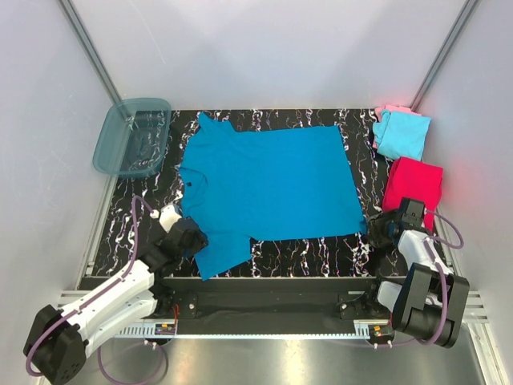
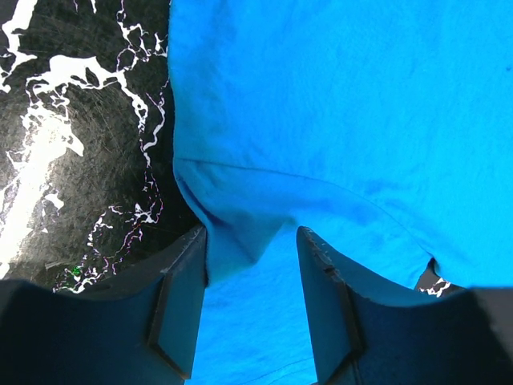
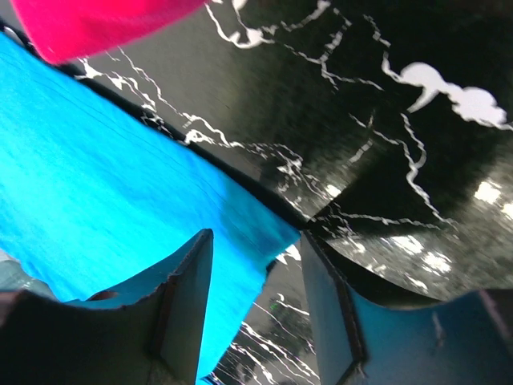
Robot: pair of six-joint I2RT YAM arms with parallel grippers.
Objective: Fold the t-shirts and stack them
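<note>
Top external view: a large teal-blue t-shirt (image 1: 268,184) lies spread flat in the middle of a black, white-veined bench (image 1: 321,255). Its collar points left and its hem points right. One sleeve points to the far side and the other to the near edge.

The left gripper (image 1: 191,238) sits low at the left edge of the near sleeve. Its wrist camera shows the two fingers standing about half apart. A raised fold of sleeve cloth sits in the gap between them and is not pinched.

The right gripper (image 1: 383,228) is low at the shirt's near right hem corner. Its wrist camera shows the fingers parted to a similar middling width. The blue corner reaches into the gap and lies flat on the bench, with nothing held.

Three more shirts lie along the right edge of the bench. A folded magenta-red t-shirt (image 1: 413,184) sits just beyond the right gripper. Farther back, a light cyan t-shirt (image 1: 403,135) rests on a pale pink t-shirt (image 1: 386,111).

At the far left corner sits a see-through teal plastic tub (image 1: 132,136), apart from the shirts.
</note>
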